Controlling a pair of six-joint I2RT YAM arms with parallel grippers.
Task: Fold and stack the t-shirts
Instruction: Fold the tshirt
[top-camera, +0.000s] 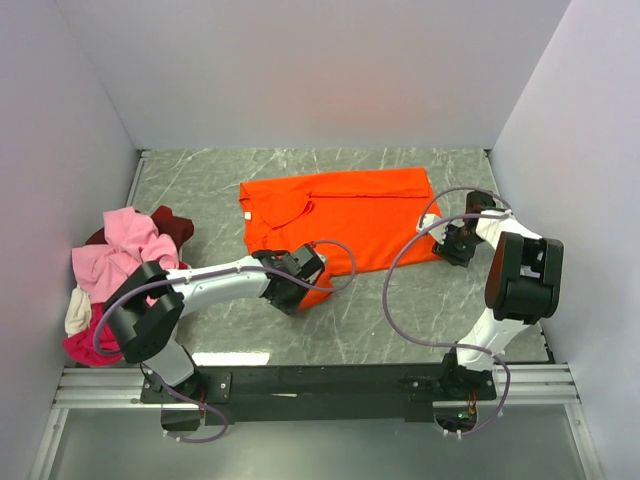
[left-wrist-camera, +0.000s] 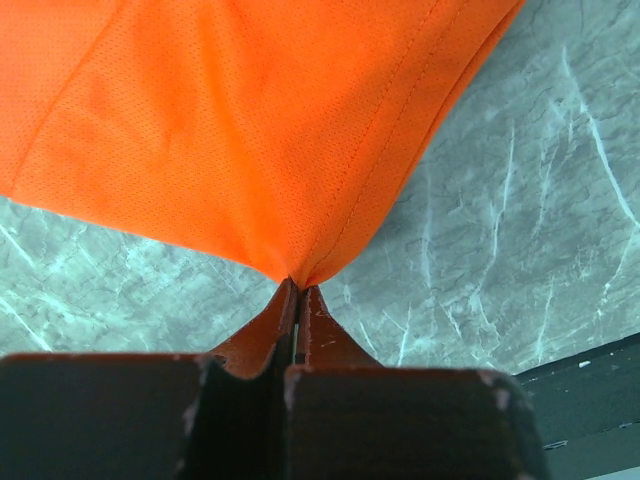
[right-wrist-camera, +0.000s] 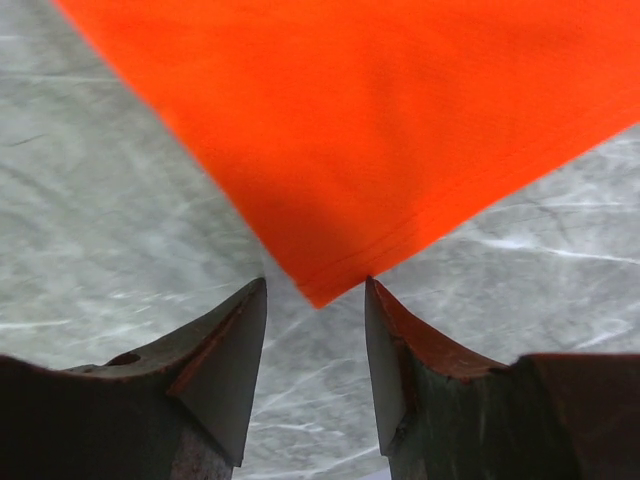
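Our left claw (left-wrist-camera: 296, 292) is clamped tight on a corner of the orange t-shirt (left-wrist-camera: 250, 130), which fans out ahead of it over the marble table (left-wrist-camera: 500, 260). Our right claw (right-wrist-camera: 315, 283) has its jaws apart, and another corner of that shirt reaches just between the tips. Well off to the left claw's left, we see pink t-shirts (top-camera: 125, 250) heaped.

A robot test cell in a lab: plain white walls (top-camera: 300, 70) box in a grey marble-patterned table (top-camera: 200, 180), a left arm (top-camera: 215, 282) and a right arm (top-camera: 520, 280) are bolted to a black rail (top-camera: 330, 381), purple cables (top-camera: 392, 300) looping loose
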